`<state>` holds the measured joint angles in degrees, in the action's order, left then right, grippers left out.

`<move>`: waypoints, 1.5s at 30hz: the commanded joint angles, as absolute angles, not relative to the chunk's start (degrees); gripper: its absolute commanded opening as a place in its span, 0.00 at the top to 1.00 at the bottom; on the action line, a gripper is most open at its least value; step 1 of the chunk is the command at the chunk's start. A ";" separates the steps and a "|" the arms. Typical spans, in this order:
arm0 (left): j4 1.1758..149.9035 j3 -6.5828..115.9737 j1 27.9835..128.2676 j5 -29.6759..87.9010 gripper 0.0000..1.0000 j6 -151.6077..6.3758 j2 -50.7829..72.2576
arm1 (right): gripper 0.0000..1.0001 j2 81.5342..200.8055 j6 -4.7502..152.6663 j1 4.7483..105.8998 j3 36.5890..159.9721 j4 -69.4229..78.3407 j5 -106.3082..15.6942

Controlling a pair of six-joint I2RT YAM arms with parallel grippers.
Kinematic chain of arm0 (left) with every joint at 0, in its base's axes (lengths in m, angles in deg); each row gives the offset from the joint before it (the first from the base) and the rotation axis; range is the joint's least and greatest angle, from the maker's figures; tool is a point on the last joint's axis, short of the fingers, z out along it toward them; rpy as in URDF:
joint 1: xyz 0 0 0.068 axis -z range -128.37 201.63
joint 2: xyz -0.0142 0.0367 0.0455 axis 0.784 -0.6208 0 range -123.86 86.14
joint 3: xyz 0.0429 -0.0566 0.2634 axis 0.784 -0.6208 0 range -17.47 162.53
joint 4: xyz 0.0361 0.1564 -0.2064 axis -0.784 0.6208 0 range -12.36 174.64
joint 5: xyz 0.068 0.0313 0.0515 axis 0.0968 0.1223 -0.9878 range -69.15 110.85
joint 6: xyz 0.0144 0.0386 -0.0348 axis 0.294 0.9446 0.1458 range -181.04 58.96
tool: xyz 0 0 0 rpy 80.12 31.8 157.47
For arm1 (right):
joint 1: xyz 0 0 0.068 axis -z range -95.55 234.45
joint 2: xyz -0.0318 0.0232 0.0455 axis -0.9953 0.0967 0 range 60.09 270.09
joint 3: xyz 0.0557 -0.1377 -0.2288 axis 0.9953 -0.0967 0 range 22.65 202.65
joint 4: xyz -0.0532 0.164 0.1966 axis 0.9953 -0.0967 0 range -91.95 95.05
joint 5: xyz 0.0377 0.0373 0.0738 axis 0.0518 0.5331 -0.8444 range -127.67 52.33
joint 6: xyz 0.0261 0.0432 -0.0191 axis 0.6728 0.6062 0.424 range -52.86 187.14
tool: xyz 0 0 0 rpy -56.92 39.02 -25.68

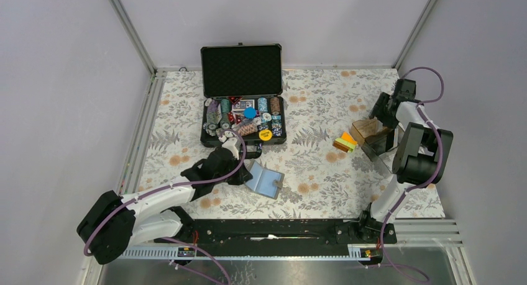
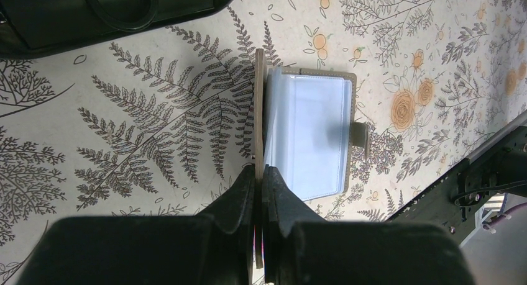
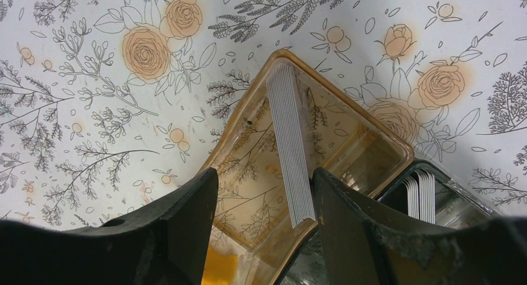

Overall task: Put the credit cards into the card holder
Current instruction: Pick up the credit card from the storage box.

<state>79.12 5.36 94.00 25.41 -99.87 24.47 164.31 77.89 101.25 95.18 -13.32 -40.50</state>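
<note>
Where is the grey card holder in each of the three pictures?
Top view: the card holder lies open, low and centre, below the black case.
Left wrist view: centre, pale blue panel facing up, one flap pinched upright by the left hand.
Right wrist view: not in it.
Shared landmark: the flowered tablecloth shows in all three.

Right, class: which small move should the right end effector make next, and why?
Probably lower the right end effector onto the white credit cards in the clear acrylic box. Its jaws are open and empty above the box, while the left end effector holds the card holder open by its cover, clear sleeve exposed.
</note>
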 commanded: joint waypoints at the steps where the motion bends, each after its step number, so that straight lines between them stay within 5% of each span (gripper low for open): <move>1: 75.69 5.86 93.68 26.29 1.00 -99.25 24.10 | 0.36 162.94 78.41 101.66 97.27 -12.46 -42.48; 45: 74.55 6.08 93.55 27.81 1.00 -99.45 21.44 | 0.43 162.23 75.04 101.30 96.73 -13.57 -34.14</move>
<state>76.95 5.36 93.84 26.76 -99.91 21.79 162.26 77.06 101.82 95.18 -13.29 -38.27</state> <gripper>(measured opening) 0.056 0.590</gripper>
